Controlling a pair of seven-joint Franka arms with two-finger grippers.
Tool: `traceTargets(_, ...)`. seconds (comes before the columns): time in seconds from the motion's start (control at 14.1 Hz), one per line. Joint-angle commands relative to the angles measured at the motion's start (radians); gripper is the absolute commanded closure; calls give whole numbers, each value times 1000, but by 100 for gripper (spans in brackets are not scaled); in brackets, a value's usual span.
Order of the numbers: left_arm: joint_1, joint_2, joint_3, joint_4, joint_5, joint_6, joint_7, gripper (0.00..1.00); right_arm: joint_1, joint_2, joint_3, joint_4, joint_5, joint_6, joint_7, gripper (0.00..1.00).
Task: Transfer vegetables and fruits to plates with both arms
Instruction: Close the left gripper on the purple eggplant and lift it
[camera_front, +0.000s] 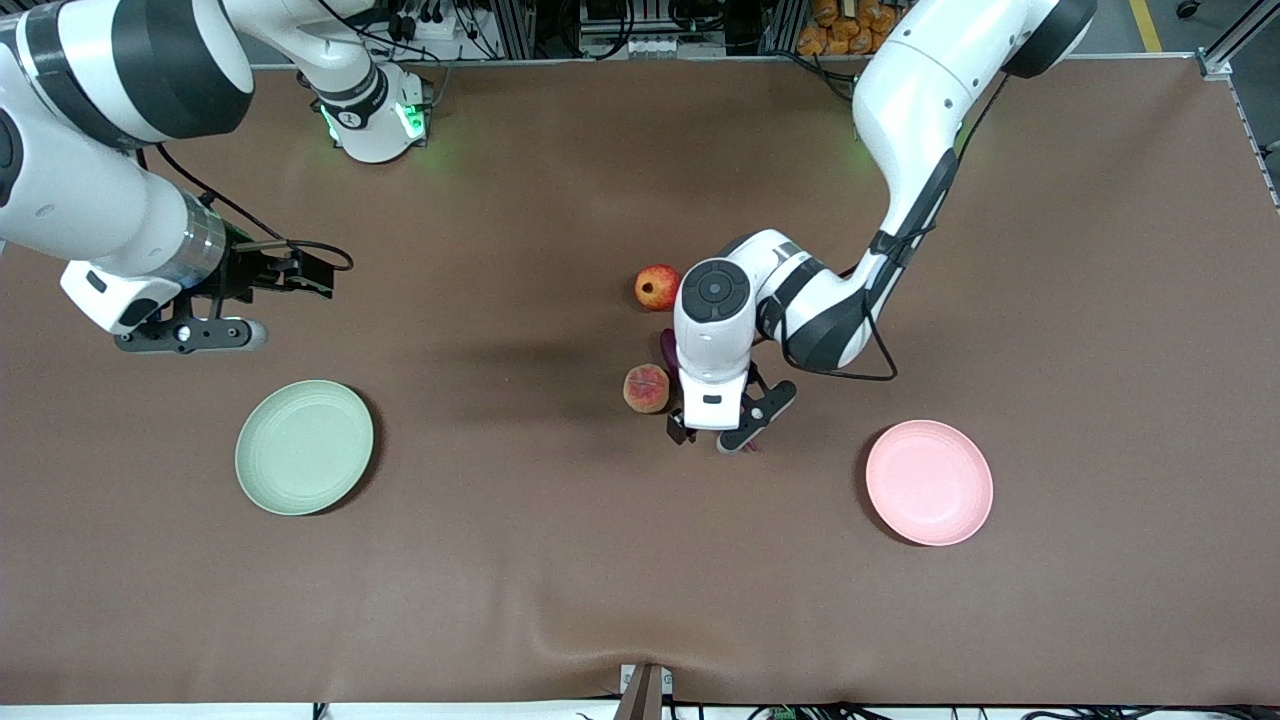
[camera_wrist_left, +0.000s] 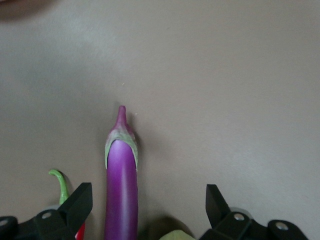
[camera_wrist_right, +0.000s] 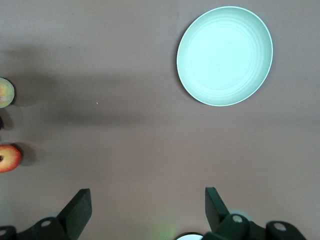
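The eggplant (camera_wrist_left: 120, 200), long and glossy purple, lies on the brown table (camera_front: 560, 560) near its middle, almost wholly hidden under the left arm's wrist in the front view, with the peach (camera_front: 646, 388) just beside it toward the right arm's end. In the left wrist view it runs lengthwise between the spread fingers of the left gripper (camera_wrist_left: 149, 206), closer to one finger than the other, and the green stem of the chili pepper (camera_wrist_left: 60, 184) curls up beside that same finger. The left gripper is released and low over the eggplant, gripping nothing, so I'd judge the pick of the first vegetable is the step in hand. The next move seems to call for centring on the eggplant so the near finger clears the chili, coming down, clenching, and carrying it to the pink plate (camera_front: 929, 482), which sits bare toward the left arm's end. The round red-yellow fruit (camera_front: 656, 287) rests farther from the front camera than the peach. The right gripper (camera_front: 185, 335) waits in the air, fingers apart, above the table close to the pale green plate (camera_front: 304, 447), also bare. The table covering is a matte brown sheet, slightly rippled at the near edge; along the top edge stand the arm bases, cables and metal framing.
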Motion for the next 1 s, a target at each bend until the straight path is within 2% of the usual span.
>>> traceTargets(0.0,-15,45,11,14,29,-1,-90,0,18,-2,-1,-7,-17,13,17,0)
traceTargets(0.28,-17,105,11,13,21,1,-103,3,20,9,-3,-7,-19,13,21,0)
traceTargets(0.43,-15,111,11,13,22,1,-111,12,20,13,-1,-7,-19,15,34,0)
traceTargets(0.5,-14,111,9,11,18,1,-112,19,26,15,-3,-8,-19,13,34,0)
traceTargets(0.57,-14,111,9,11,16,1,-109,40,24,15,-3,-11,-19,12,34,0)
traceTargets(0.64,-11,108,9,11,16,1,-94,83,23,15,-3,-23,-19,12,34,0)
traceTargets(0.71,-9,104,11,10,24,1,-72,100,18,16,-3,-28,-19,10,34,0)
traceTargets(0.92,47,44,0,11,18,-57,81,100,14,16,-3,-28,-19,12,34,0)
